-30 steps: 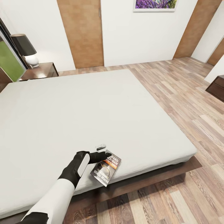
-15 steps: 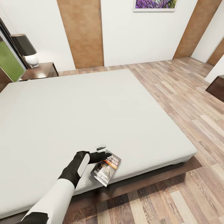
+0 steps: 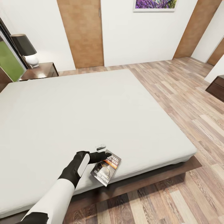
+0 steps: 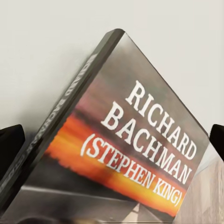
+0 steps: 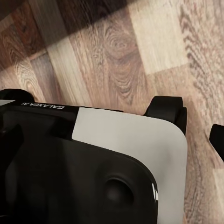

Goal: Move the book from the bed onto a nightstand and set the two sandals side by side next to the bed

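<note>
book (image 3: pixel 106 170) lies at the near edge of the bed (image 3: pixel 77 109), partly overhanging the frame. left pincer (image 3: pixel 104 156) is open around its upper end; the right pincer's state i cannot tell.

1. Left claw (image 3: pixel 105 156): fingertips sit over the book's (image 3: pixel 106 171) top corner in the head view, contact line hidden.
2. Left wrist view: book (image 4: pixel 116 154) cut off at the frame edges; only dark finger tips (image 4: pixel 10 140) at both sides, not clamped.
3. Right wrist view: one dark fingertip (image 5: pixel 217 140) at the frame edge, rest cut off; robot base (image 5: pixel 116 158) covers the floor (image 5: pixel 140 46).
4. Bed (image 3: pixel 77 109) cut off at the head view's left edge.
5. Painting (image 3: pixel 155 5) cropped at top.
</note>
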